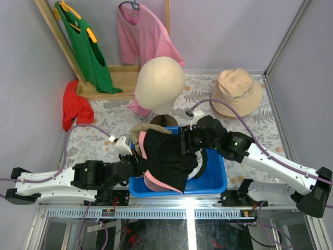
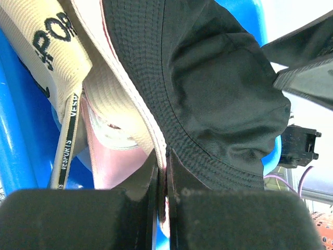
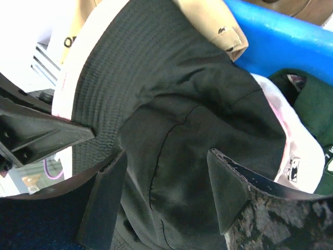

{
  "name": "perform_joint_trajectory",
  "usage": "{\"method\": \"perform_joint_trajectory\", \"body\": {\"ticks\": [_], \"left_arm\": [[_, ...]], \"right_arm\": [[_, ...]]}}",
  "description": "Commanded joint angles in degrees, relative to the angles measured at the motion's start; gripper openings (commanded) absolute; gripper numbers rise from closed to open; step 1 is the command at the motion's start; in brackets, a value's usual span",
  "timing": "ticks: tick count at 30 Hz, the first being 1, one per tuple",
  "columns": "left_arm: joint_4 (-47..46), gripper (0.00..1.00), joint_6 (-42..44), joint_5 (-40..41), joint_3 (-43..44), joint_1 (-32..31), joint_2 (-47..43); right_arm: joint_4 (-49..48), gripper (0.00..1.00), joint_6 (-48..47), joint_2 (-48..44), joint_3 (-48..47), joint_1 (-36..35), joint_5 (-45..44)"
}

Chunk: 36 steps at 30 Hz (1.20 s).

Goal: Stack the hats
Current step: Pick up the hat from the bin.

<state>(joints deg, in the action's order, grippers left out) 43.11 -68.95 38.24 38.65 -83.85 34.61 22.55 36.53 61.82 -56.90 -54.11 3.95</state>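
On the flowery worktop (image 1: 104, 122), over the blue bin (image 1: 216, 182), the soft, floppy black bucket hat (image 1: 166, 153) is pinched at its brim, a good hold, by the left end effector (image 2: 162, 161); the right end effector (image 3: 166, 156) is open.

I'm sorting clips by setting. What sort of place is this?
Likely a robot lab cell dressed as a clothes shop: shirts hang on a wooden rack, a mannequin head stands on the table, and two robot arms handle a black bucket hat at a blue bin.
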Motion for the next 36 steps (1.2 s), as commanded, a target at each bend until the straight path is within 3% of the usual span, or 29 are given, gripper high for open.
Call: {"method": "perform_joint_trajectory", "body": {"ticks": [1, 9, 14, 18, 24, 36], "left_arm": [[-2.69, 0.0, 0.13, 0.96, 1.04, 0.04, 0.46], [-3.03, 0.0, 0.03, 1.14, 1.66, 0.12, 1.48], [-3.02, 0.01, -0.49, 1.4, 1.65, 0.09, 1.3], [-3.0, 0.17, -1.51, 1.72, 1.02, 0.07, -0.15], [-1.61, 0.24, -2.69, 2.11, 1.03, 0.08, -1.19], [-0.48, 0.24, -3.37, 3.2, 1.67, 0.12, -1.28]], "right_arm": [[1.2, 0.69, 1.01, 0.53, -1.95, -2.72, -4.46], [4.4, 0.42, 1.18, 1.8, -1.32, -3.1, -5.66], [5.34, 0.17, 0.96, 1.92, -1.7, -3.12, -6.66], [6.07, 0.0, 0.65, 1.9, -2.27, -3.12, -7.39], [7.6, 0.0, 0.53, 0.6, -3.53, -3.12, -9.72], [9.76, 0.0, 0.61, -0.65, -5.34, -3.12, -11.32]]}}
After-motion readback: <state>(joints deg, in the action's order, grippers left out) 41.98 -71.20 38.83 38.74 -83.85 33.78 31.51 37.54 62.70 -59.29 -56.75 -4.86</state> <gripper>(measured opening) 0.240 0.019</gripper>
